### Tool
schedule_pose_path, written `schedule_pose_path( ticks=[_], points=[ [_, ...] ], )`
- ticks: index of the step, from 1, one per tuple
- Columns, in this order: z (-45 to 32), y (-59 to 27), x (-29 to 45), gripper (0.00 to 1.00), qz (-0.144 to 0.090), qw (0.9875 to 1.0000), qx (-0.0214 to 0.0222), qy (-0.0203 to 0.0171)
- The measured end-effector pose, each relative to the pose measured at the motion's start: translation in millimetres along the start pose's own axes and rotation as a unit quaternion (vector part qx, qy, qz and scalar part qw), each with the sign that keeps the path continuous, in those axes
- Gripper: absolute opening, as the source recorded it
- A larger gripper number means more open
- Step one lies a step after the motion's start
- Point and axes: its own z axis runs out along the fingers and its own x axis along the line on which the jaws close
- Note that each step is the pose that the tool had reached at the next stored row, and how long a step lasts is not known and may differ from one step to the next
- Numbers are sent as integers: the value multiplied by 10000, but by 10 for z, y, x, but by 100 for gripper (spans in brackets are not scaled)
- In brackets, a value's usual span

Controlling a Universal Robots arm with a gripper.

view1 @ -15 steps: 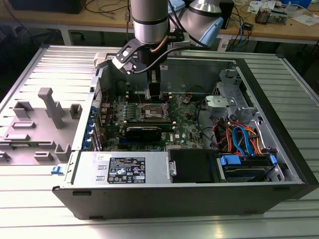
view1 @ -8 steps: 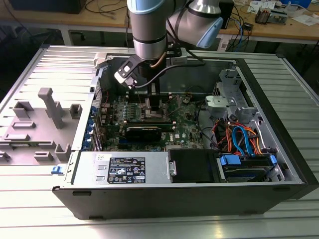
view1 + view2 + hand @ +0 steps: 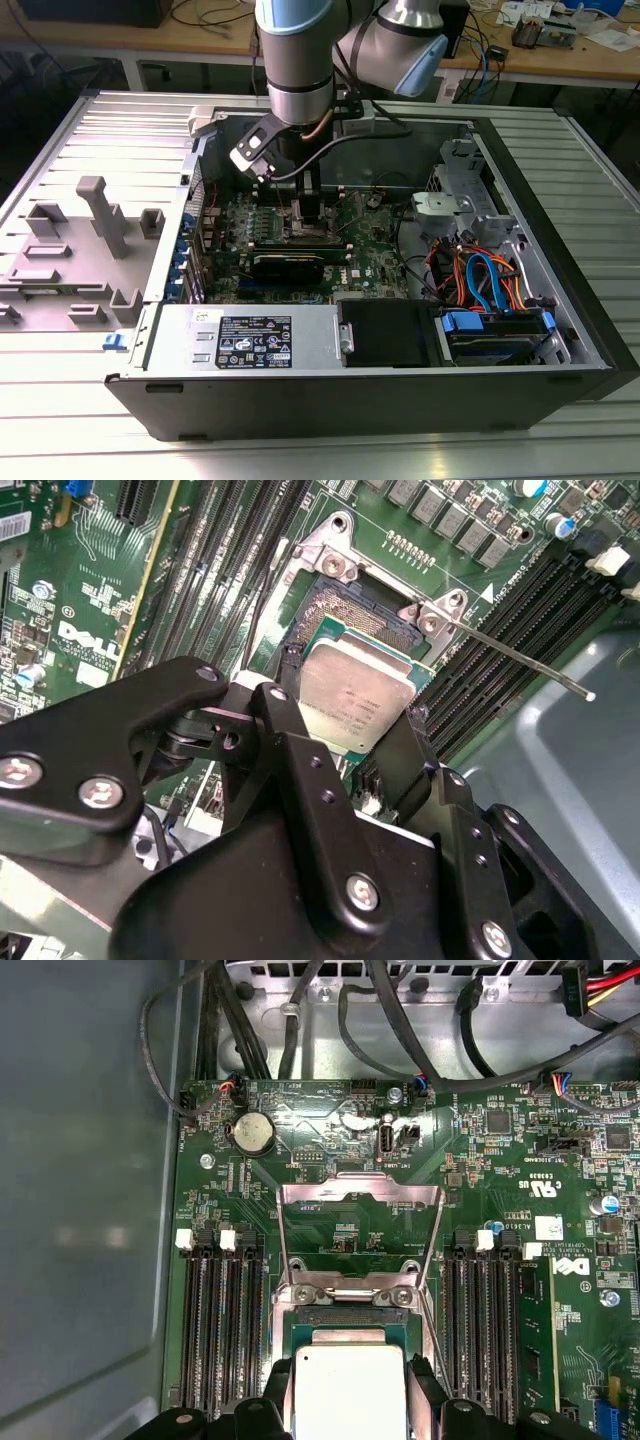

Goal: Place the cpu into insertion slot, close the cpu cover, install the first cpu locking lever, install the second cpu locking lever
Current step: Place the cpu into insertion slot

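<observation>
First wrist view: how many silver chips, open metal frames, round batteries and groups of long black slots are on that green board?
cpu: 1
cpu cover: 1
round battery: 1
groups of memory slots: 2
Total: 5

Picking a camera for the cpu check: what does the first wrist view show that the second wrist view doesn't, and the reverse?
First wrist view: the cpu cover swung open beyond the insertion slot, a round coin cell, cables along the case wall. Second wrist view: the slot's exposed contact field, a thin lever rod jutting sideways, the black linkage of the pincer. Both: the cpu gripped in the pincer over the slot, memory slots on either side.
</observation>
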Motion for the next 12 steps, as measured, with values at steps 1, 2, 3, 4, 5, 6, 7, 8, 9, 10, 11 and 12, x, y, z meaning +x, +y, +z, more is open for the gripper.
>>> schedule_pose_path(
  ticks=[1, 2, 3, 4, 5, 6, 7, 8, 9, 10, 11, 12],
  points=[
    [1, 0, 0, 54, 0, 10000, 0, 0],
    [8, 0, 1, 54, 0, 10000, -2, 1],
    [22, -2, 0, 54, -1, 10000, -2, -5],
    [47, -4, -1, 54, -1, 10000, -4, -5],
    [68, -6, -1, 54, -1, 10000, -4, -5],
    [86, -8, -2, 54, -1, 10000, -4, -5],
    [114, -11, -2, 54, -1, 10000, -4, -5],
    [130, -13, -2, 54, 0, 10000, -4, -4],
    [142, -14, -3, 54, 0, 10000, -4, -5],
    [143, -14, -3, 54, 0, 10000, -3, -6],
    [143, -14, -3, 54, -1, 10000, -3, -6],
    [144, -13, -3, 54, -1, 10000, -4, -5]
  ],
)
